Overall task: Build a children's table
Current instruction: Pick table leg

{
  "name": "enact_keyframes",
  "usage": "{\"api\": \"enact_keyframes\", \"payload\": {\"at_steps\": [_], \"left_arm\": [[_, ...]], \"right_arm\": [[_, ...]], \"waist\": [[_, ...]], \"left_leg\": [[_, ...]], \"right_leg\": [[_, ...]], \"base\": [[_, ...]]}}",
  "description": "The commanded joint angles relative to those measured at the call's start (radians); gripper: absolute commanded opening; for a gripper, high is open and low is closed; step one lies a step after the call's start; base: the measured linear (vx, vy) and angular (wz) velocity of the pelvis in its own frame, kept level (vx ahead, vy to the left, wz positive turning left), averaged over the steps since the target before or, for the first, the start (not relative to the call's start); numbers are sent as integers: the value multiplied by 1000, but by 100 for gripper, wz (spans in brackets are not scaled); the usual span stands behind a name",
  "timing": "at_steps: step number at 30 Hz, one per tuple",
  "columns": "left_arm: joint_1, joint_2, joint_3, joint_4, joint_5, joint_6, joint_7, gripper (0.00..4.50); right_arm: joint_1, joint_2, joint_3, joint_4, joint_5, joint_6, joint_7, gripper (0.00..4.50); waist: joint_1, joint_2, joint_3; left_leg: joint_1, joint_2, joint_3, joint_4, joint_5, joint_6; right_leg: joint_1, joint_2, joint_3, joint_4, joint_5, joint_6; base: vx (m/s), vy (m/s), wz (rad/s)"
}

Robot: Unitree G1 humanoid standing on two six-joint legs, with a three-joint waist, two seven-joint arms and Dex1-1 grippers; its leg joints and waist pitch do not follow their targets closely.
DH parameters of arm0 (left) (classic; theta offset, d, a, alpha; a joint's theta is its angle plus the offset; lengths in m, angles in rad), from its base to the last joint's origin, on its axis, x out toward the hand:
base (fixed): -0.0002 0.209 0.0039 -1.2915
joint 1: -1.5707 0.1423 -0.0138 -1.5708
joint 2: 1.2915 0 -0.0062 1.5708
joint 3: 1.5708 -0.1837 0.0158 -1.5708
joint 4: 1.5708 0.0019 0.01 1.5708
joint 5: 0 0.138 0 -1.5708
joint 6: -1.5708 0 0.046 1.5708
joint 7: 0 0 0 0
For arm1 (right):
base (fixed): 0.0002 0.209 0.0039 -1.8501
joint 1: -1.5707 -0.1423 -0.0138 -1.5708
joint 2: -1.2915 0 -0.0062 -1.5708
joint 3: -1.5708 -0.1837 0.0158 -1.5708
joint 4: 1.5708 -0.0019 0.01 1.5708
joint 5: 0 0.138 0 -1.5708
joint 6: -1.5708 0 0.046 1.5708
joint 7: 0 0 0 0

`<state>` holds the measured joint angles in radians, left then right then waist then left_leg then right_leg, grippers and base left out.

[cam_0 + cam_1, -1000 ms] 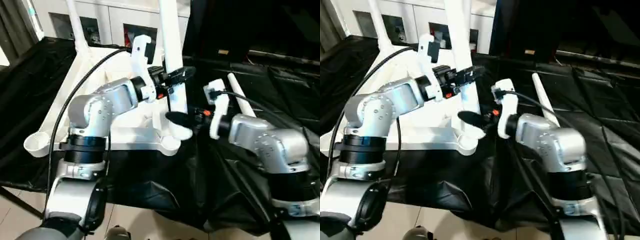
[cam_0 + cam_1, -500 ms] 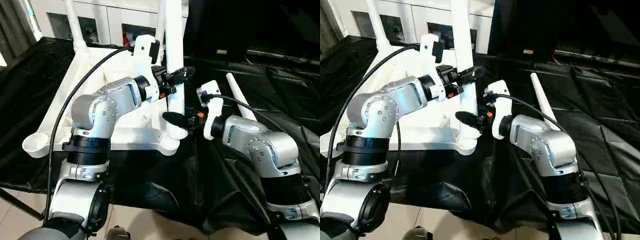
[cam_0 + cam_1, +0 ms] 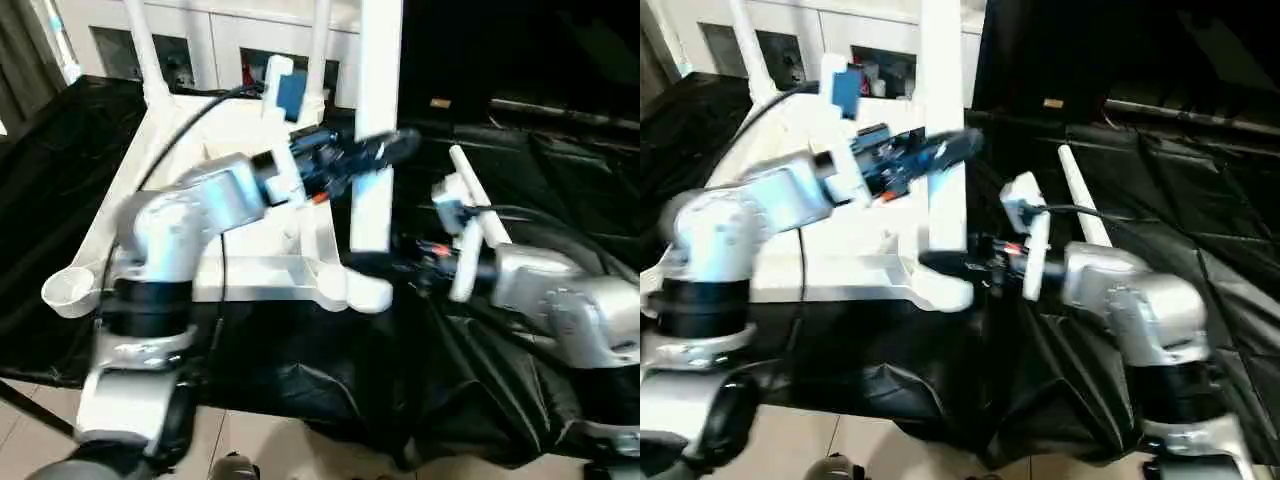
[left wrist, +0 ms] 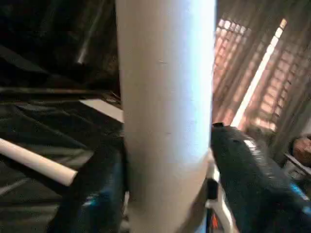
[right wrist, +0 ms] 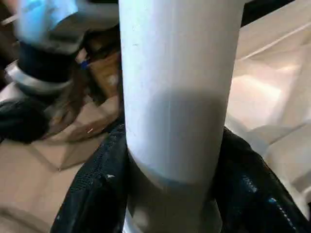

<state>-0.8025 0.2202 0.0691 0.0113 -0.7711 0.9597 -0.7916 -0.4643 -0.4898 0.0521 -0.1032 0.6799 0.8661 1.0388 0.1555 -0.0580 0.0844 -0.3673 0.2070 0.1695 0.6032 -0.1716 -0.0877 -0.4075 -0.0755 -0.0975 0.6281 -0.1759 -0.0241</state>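
Note:
The children's table top [image 3: 250, 270] lies upside down on black cloth, ribbed side up. A white leg [image 3: 375, 120] is held upright just to the right of its near right corner socket [image 3: 365, 292]. My left gripper [image 3: 375, 155] is shut on this leg partway up, with its black fingers [image 4: 99, 189] against both sides of the tube [image 4: 165, 111]. Lower down, my right gripper [image 3: 375, 262] is also shut on the leg [image 5: 177, 73], its fingers [image 5: 248, 189] hugging it. Two more legs [image 3: 145, 50] stand in the far sockets.
A loose white leg [image 3: 475, 195] lies on the black cloth to the right of the table top. The near left corner socket [image 3: 65, 290] is empty. A white cabinet [image 3: 230, 40] stands behind the table. Black cloth hangs over the front edge above a tiled floor.
The held leg and my left gripper have shifted to the right, with the left arm swinging. My right arm has moved right too, its fingers staying low on the leg.

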Motion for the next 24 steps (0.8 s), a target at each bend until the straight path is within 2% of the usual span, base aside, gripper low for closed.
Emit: {"api": "enact_keyframes", "payload": {"at_steps": [1, 7, 24], "left_arm": [[-2, 11, -35, -25, -15, 16, -37, 248], [20, 13, -52, -43, -39, 25, -80, 192], [-12, -23, -9, 15, -40, 8, -25, 185]], "right_arm": [[5, -29, 10, -14, 26, 16, 43, 193], [-1, -46, 10, 7, 31, 26, 62, 193], [-9, -52, 23, 33, -9, -18, 61, 193]], "waist": [[1, -6, -90], [4, -8, -91], [12, -7, -93]], "left_leg": [[4, 19, -1, -61, -122, -1], [1, 19, -1, -59, -121, -7], [1, 18, -1, -57, -116, -6]], "right_leg": [[65, -69, 54, -83, -285, -93], [65, -70, 54, -82, -288, -99], [65, -69, 53, -84, -284, -92]], "base": [[0, 0, 0], [0, 0, 0], [0, 0, 0]]}}
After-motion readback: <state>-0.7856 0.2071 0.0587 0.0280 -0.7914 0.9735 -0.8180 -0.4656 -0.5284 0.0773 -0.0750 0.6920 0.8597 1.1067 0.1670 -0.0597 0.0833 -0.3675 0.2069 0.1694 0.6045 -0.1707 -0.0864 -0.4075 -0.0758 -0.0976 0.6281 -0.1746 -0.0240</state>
